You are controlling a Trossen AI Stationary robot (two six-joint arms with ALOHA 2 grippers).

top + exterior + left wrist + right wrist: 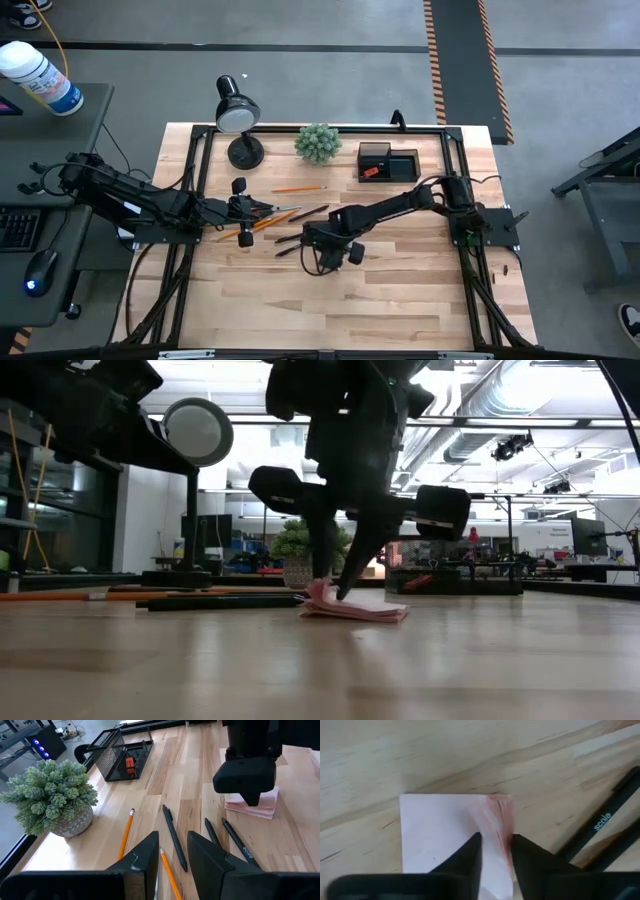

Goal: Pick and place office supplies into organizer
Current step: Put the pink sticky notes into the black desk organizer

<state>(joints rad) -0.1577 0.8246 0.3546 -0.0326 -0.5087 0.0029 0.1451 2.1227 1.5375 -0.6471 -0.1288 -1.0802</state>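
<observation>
The pink sticky-note pad (365, 610) lies flat on the table near its middle, and my right gripper (335, 592) stands over it, pointing down and closing on its raised edge. My left gripper (172, 855) hovers open at the table's left (245, 208) above the orange pencils (167, 872) and the red-handled scissors (268, 212). One pencil lies on the table well below its fingers. Black pens (174, 837) lie between the two grippers. The black mesh organizer (122, 755) sits near the far edge with a red eraser (129, 764) inside. My right gripper is closing on a curled-up edge of the pad's upper sheets (496, 817) between its two fingers (322, 565), coming from above and pointing down. How many sheets it has I cannot tell. The pad's remaining sheets (380, 612) lie flat on the table.
A potted green plant ball (318, 142) and a black desk lamp (237, 115) stand at the far edge, left of the organizer (388, 162). A single pencil (298, 188) lies in front of the plant. Bare wood stretches along the near side (330, 310).
</observation>
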